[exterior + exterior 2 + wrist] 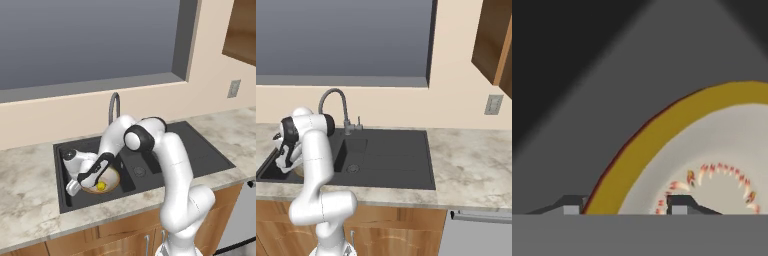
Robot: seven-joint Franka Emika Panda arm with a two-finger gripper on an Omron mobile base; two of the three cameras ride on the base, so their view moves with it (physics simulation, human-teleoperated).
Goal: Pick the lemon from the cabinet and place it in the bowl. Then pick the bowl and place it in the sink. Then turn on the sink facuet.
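In the left basin of the dark grey double sink (200,155), directly under the hand: the wide shallow bowl (111,176), cream inside with a brown rim, and the small yellow lemon (101,186) sitting in it.

Gripper (88,179) straddles the bowl's rim. In the hand view, one fingertip sits outside the rim and the other inside over the cream surface, jaws apart with visible slack around the rim (647,145). Reads as not clamped; looks like a release, though I can't rule out light contact.

Progress, judging by layout:
- lemon in bowl: done
- bowl in sink: looks done, resting on the basin floor
- tap: left to do

Around the hand:
- slim grey gooseneck faucet (336,100) stands behind the hand and toward the divider, small side lever (358,122) at its base
- the arm's own elbow arches close in front of the spout, so the reach to the lever looks tight
- second basin with its round metal drain (352,168) lies past the divider
- wall outlet (493,104) and brown wood cabinet (493,40) are far off, no obstacle
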